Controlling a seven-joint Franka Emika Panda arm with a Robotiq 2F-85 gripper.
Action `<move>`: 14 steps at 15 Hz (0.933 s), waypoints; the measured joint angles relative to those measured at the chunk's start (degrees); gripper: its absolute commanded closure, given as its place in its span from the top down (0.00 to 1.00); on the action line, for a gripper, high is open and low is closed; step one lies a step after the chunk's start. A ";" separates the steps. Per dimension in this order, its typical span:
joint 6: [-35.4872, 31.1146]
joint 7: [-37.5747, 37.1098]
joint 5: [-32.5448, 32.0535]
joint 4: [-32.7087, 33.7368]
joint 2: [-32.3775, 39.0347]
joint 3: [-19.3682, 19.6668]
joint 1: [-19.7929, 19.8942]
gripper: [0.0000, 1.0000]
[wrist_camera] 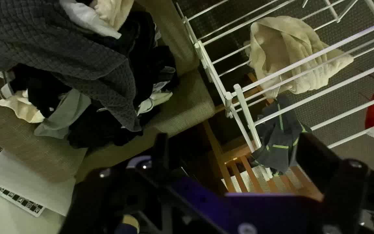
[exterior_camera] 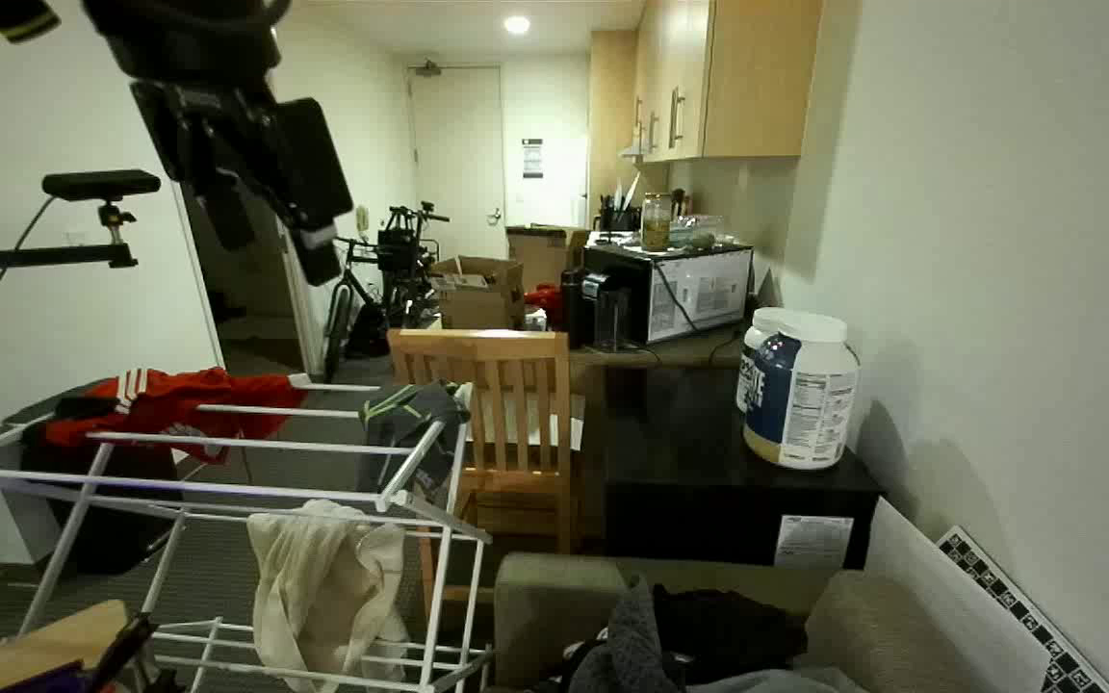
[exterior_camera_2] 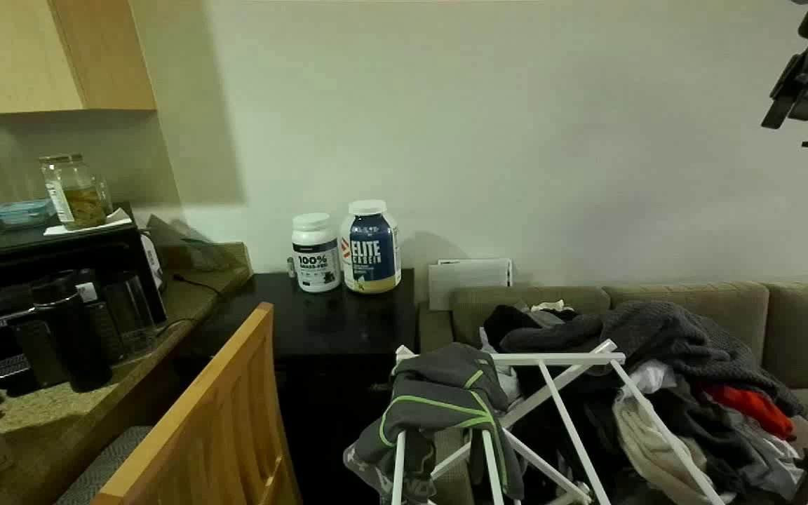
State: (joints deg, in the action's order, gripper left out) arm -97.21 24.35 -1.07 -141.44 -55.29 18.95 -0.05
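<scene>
My gripper [wrist_camera: 232, 141] stands open with nothing between its fingers. It hangs high in the air in an exterior view [exterior_camera: 275, 252], above the white drying rack [exterior_camera: 256, 444], touching nothing. At the right edge of an exterior view the gripper [exterior_camera_2: 788, 118] shows small against the wall. Over the rack's bars hang a dark grey garment with green lines [wrist_camera: 281, 136], a cream cloth [wrist_camera: 304, 39] and a red garment [exterior_camera: 189, 404]. In the wrist view the grey garment appears between the fingertips but well beyond them.
A heap of clothes [exterior_camera_2: 684, 351] covers part of the couch [exterior_camera_2: 691, 294]. Two tubs, one blue-labelled [exterior_camera_2: 372, 245] and one white [exterior_camera_2: 316, 256], stand on the black table [exterior_camera_2: 320, 322]. A wooden chair [exterior_camera: 477, 343] is beside the rack. A camera on an arm [exterior_camera: 100, 183] sticks out near the gripper.
</scene>
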 measured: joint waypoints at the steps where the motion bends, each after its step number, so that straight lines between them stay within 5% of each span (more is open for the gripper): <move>1: 0.00 0.00 0.00 0.00 0.00 0.00 0.00 1.00; 8: -1.06 -0.59 0.00 -0.12 0.44 -0.24 0.00 1.00; 14: -11.67 -6.27 0.00 -0.48 8.17 -1.87 0.03 1.00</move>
State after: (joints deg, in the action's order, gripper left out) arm -108.88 18.08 -1.07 -141.93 -47.12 17.08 -0.02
